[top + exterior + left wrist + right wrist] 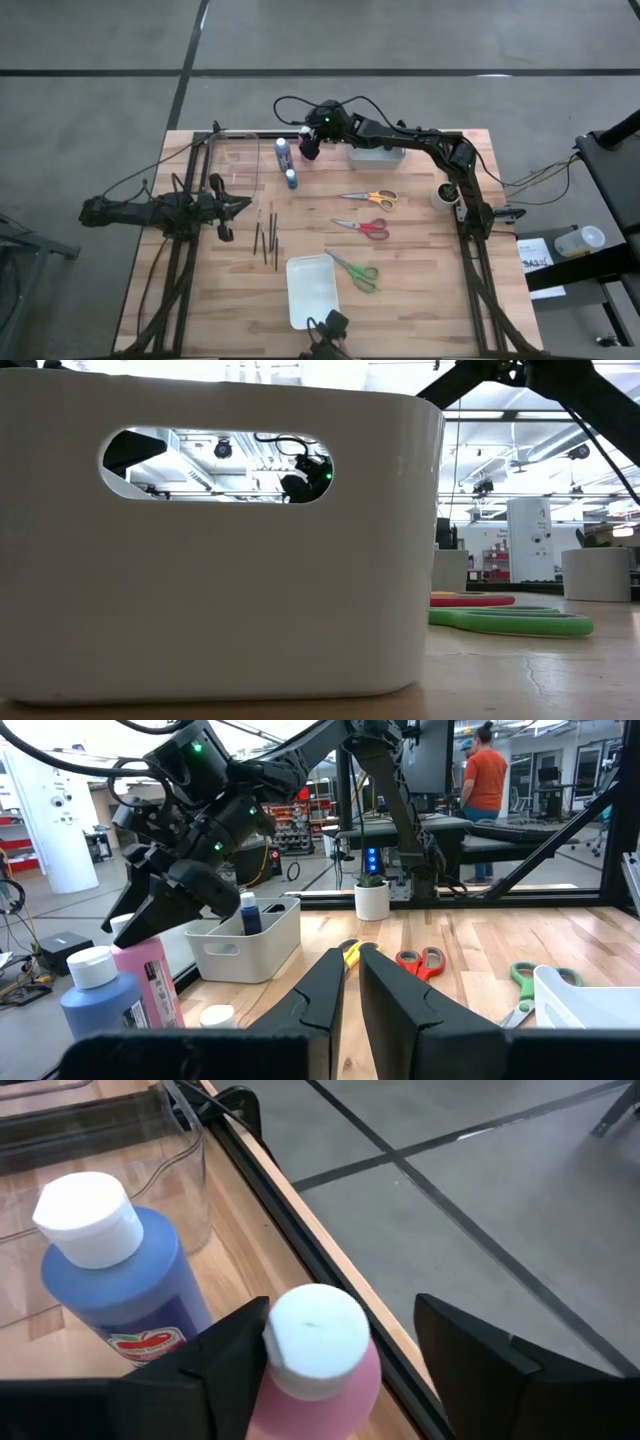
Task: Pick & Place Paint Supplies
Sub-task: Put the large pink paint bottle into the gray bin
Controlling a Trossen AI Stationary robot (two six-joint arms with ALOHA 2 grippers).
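Note:
A tall pink bottle (318, 1380) with a white cap stands at the table's far edge, next to a blue bottle (120, 1285). My right gripper (340, 1320) is open and comes slanting down over the pink bottle, one finger on each side of its cap (318, 1330). A short bottle (291, 179) stands nearer. Thin dark brushes (265, 235) and orange (370, 198), red (362, 227) and green scissors (355, 272) lie flat on the wood. My left gripper (350, 960) waits at the left, shut and level, with nothing in it. My right gripper has one finger (235, 1345) showing right against the side of the pink bottle's white cap; whether it touches, I cannot tell. The other finger (470, 1350) stands well clear of the cap. The bottle stands upright on the table.
A white bin (378, 152) holding a dark blue bottle (250, 915) stands just right of the pink bottle. A clear container (235, 155) is at the far left, a white cup (445, 195) at the right, a white bin (310, 290) near the front edge. A person (485, 770) stands beyond the table.

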